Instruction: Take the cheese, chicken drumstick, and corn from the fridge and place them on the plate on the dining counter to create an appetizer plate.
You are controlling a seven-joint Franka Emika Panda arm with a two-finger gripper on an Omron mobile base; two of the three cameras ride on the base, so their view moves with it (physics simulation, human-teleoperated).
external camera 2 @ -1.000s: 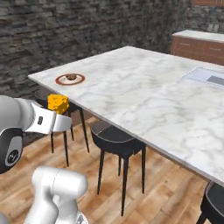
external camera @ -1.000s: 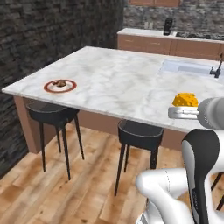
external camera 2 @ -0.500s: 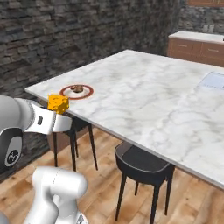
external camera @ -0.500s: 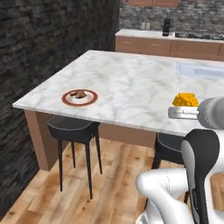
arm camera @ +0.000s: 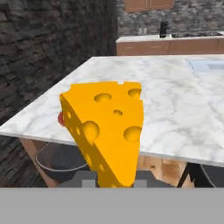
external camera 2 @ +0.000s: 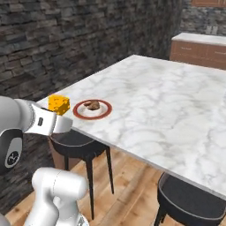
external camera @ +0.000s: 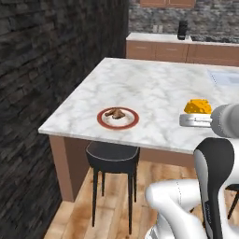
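My gripper (external camera: 195, 119) is shut on the cheese (external camera: 197, 106), a yellow-orange wedge with holes, held in the air off the near edge of the dining counter (external camera: 158, 88). From the hand, the cheese (arm camera: 107, 129) stands upright between the fingertips (arm camera: 89, 180). The plate (external camera: 118, 118), red-rimmed with a white centre, lies near the counter's near left corner with the brown chicken drumstick (external camera: 114, 112) on it. In the right base view the cheese (external camera 2: 58, 104) hangs just left of the plate (external camera 2: 92, 110) and drumstick (external camera 2: 92, 105), above the gripper (external camera 2: 60, 117). Corn and fridge are out of view.
A dark stool (external camera: 112, 157) stands under the counter edge below the plate, and another stool (external camera 2: 190, 203) sits further right. A dark stone wall (external camera: 42, 70) runs along the left. At the back is a brown-cabinet wall counter (external camera: 158, 49) with a black appliance (external camera: 182, 30).
The whole picture has shifted, so the base has driven: the counter corner and plate now sit nearer and more central. The cheese stays held in the shut gripper.
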